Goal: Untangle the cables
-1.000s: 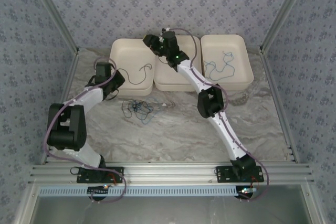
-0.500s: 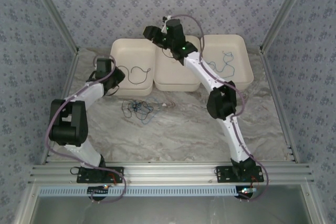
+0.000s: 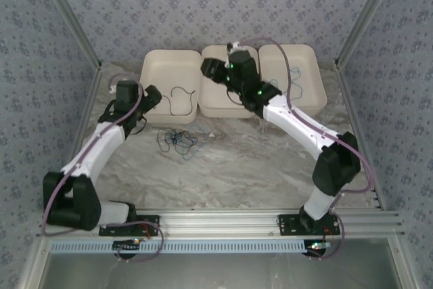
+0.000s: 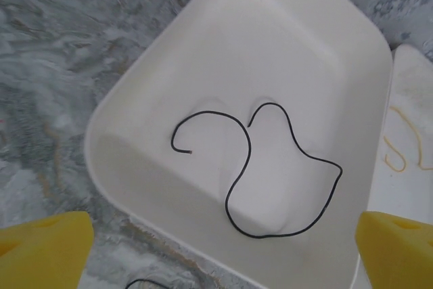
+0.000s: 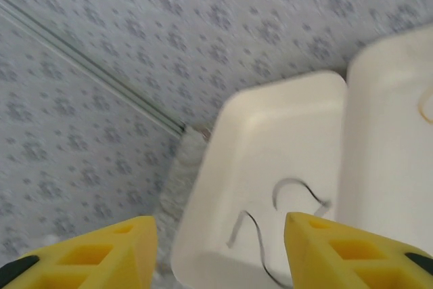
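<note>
Marble table carrying white trays.
The left gripper, wide open and empty, faces the black cable in a tray. Its wrist view adds an orange cable to the right. The top view adds a blue tangle beside it. The right gripper is half-open and empty.

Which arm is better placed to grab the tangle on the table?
Left, probably: the left gripper, open, hangs by the left tray, close to the tangle; the right gripper is farther back over the middle tray.

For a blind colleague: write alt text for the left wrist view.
A black cable lies loosely curled inside a cream tray on a marbled table. The left end effector's yellow fingertips stand wide apart at the bottom corners, holding nothing. An orange cable lies in the next tray.
</note>
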